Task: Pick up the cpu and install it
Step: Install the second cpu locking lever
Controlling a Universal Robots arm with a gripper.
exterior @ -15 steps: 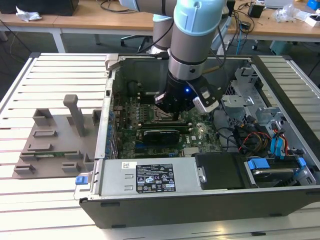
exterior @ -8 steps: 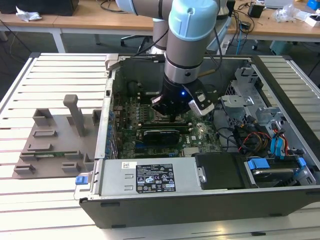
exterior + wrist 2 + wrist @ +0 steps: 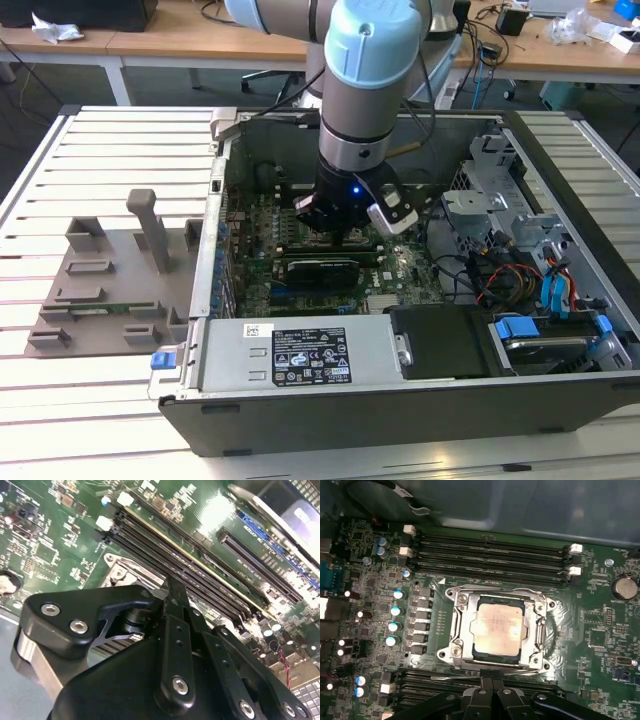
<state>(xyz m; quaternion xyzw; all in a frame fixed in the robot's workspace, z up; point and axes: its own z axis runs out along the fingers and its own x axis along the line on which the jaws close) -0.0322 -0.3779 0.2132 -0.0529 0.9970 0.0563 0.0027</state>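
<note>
The cpu point(image 3: 497, 630), a small square chip with a silvery top plate, lies flat inside the metal socket frame point(image 3: 457, 632) on the green motherboard point(image 3: 600, 630). In the first wrist view my gripper point(image 3: 487, 680) hangs just off one edge of the socket, its black fingers pressed together and holding nothing. In the exterior view the gripper point(image 3: 345, 235) reaches down into the open computer case point(image 3: 400, 410) over the board and hides the socket. The second wrist view shows the gripper point(image 3: 175, 590) close above the board beside the memory slots point(image 3: 200, 575).
Memory slots point(image 3: 490, 555) run along both sides of the socket, and capacitors point(image 3: 395, 611) stand in a row beside it. A long black expansion card point(image 3: 320, 270), a power supply point(image 3: 300, 355) and drive cages point(image 3: 500, 200) crowd the case. A grey fixture point(image 3: 110, 280) lies at the exterior view's left.
</note>
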